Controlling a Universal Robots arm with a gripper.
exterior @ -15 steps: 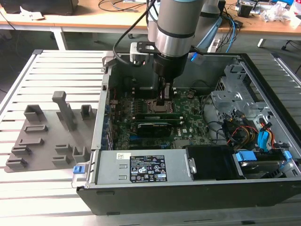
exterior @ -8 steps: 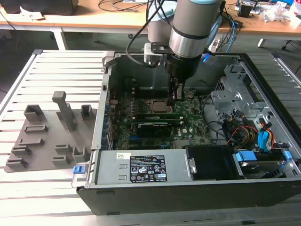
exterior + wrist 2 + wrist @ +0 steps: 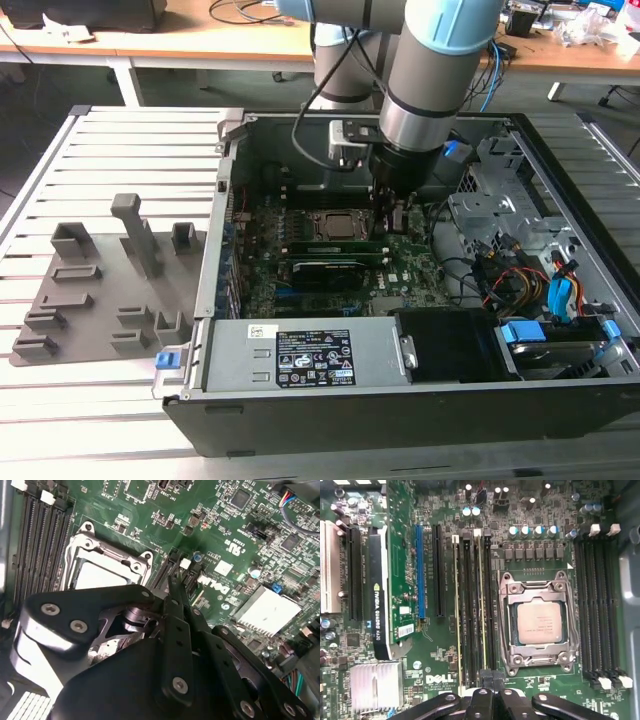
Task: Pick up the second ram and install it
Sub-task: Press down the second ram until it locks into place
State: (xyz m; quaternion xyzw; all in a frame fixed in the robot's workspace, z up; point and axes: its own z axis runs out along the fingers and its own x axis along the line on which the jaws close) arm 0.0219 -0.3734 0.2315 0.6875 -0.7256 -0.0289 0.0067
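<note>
In the first wrist view the second ram (image 3: 481, 605) is a thin green stick seen edge-on, standing in a dark slot beside the processor socket (image 3: 539, 622). My gripper (image 3: 490, 677) hangs over the near end of that slot with its black fingers pressed together and nothing between them. I cannot tell whether the tips touch the stick. The second wrist view has the gripper (image 3: 172, 585) just above the slots next to the socket (image 3: 95, 570). In the exterior view the gripper (image 3: 393, 215) reaches down into the open computer case, at the end of the ram (image 3: 335, 244).
Another green stick (image 3: 456, 605) stands two slots further from the socket. A black graphics card (image 3: 379, 595) sits beyond it. Empty slots (image 3: 595, 605) flank the socket's other side. A silver heatsink (image 3: 375, 685) is nearby. Grey holder blocks (image 3: 100, 290) lie outside the case at the exterior view's left.
</note>
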